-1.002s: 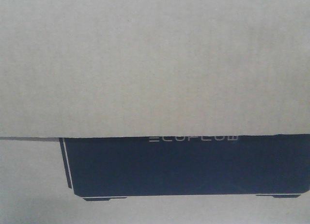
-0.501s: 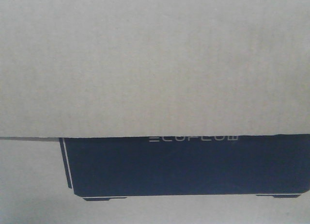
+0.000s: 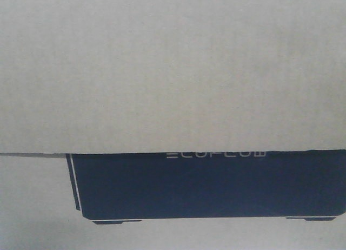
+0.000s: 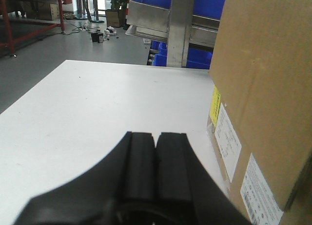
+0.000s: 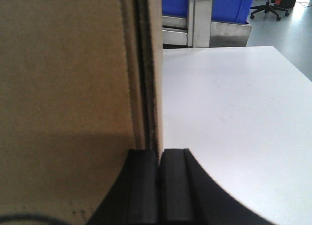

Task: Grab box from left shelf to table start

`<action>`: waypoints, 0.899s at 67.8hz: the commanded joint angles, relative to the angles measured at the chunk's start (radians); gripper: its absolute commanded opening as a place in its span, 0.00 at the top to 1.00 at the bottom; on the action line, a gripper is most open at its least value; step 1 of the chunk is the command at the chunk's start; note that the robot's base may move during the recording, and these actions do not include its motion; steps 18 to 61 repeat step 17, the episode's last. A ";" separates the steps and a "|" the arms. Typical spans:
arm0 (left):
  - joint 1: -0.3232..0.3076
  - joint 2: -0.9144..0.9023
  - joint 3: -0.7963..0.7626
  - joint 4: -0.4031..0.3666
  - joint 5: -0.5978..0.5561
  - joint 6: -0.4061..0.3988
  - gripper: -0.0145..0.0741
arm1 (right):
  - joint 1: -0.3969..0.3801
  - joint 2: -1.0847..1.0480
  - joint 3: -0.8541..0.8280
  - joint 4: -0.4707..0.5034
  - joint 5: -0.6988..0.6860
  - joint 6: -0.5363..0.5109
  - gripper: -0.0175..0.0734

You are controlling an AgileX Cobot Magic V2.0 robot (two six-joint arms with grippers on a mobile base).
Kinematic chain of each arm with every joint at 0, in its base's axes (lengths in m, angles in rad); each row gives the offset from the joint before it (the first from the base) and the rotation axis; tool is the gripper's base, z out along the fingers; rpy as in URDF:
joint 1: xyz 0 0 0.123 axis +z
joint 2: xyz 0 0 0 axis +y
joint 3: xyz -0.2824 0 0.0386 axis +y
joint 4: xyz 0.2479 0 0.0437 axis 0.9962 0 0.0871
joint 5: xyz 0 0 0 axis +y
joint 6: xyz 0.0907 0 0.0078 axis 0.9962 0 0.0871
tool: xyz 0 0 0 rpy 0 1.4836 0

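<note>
Front view: brown ECOFLOW-printed box

Blue bins, a potted plant, an office chair.

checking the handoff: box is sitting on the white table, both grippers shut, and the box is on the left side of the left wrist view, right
Not quite. In the left wrist view the box fills the right side of the frame, not the left. The rest holds: it sits on the white table, and both the left gripper and the right gripper are shut, their pads pressed together.
</note>
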 commanded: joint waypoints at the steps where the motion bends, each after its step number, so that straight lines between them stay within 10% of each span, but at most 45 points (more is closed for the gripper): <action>1: 0.001 -0.012 -0.002 -0.008 -0.090 0.002 0.95 | -0.005 -0.006 0.008 0.005 -0.097 0.000 0.75; 61: 0.001 -0.012 -0.002 -0.008 -0.090 0.002 0.95 | -0.005 -0.006 0.008 0.005 -0.097 0.000 0.75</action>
